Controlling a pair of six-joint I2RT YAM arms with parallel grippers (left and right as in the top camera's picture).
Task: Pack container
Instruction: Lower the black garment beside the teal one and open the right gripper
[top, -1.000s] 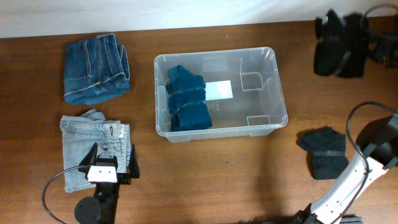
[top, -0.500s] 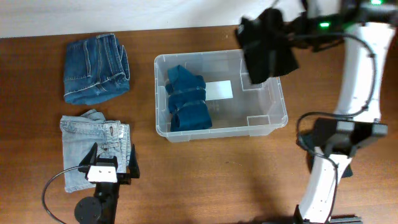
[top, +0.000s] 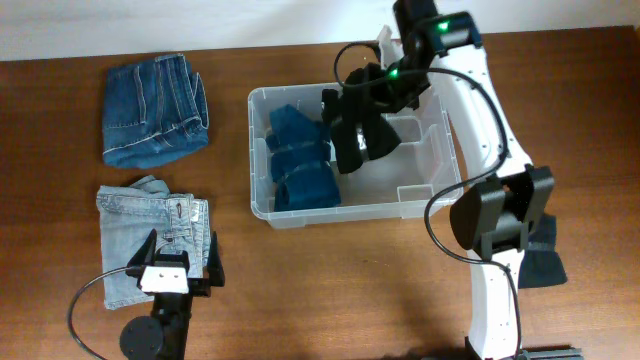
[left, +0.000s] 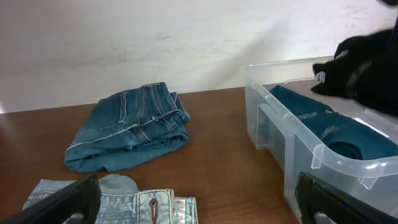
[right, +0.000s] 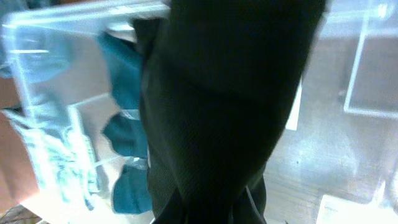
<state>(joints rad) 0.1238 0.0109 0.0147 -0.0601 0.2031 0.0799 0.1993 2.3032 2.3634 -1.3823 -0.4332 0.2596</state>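
The clear plastic container (top: 350, 213) stands mid-table with a folded teal garment (top: 300, 160) along its left side. My right gripper (top: 374, 92) is shut on a black garment (top: 358, 130) that hangs over the container's middle, next to the teal one. In the right wrist view the black garment (right: 224, 106) fills the middle of the frame and hides the fingers; the teal garment (right: 124, 87) and the container wall (right: 373, 74) show behind it. My left gripper (left: 199, 208) is open and empty over light blue jeans (left: 124, 205), left of the container (left: 273, 124).
Folded dark blue jeans (top: 155, 110) lie at the back left. Light blue jeans (top: 140, 240) lie at the front left under my left gripper (top: 180, 268). Another black garment (top: 545, 265) lies on the table at the right, partly behind the right arm.
My right arm has swung from the far right corner leftward over the container, carrying the black garment down towards its middle. The left arm has not moved.
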